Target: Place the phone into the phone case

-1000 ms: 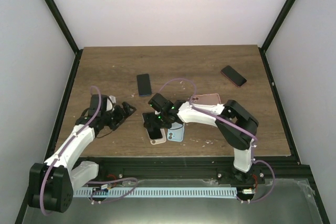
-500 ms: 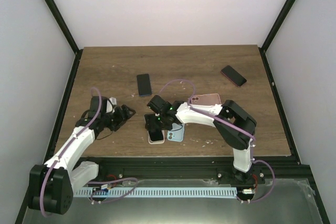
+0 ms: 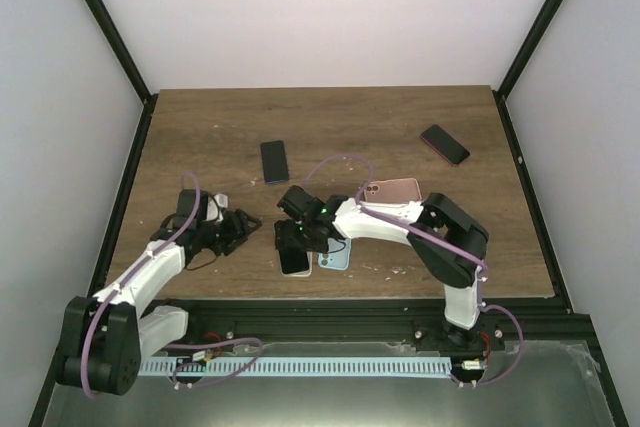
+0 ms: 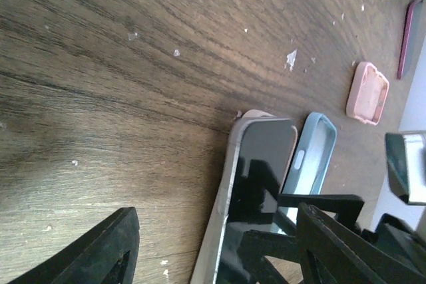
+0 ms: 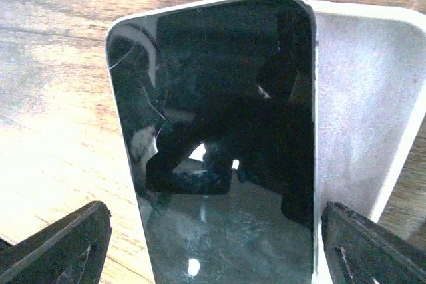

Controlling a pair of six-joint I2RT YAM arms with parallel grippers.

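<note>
Landmark: the pale phone case [image 5: 363, 98], lying open side up.

- The phone [image 5: 219, 131] lies screen-up on top of the case, skewed. One long edge overhangs the case wall, and a strip of bare case floor shows along the other.
- We judge it laid on, not seated.
- The right gripper [image 5: 213, 211] hovers right above the case with its jaws spread. One finger stands either side of the phone, clear of both edges.
- The left gripper [image 4: 216, 214] sits low, near the case, jaws apart and holding nothing.
- A blue case [image 4: 313, 154] lies just beside the pale one.

Left to do: square the phone up and press it in.
</note>
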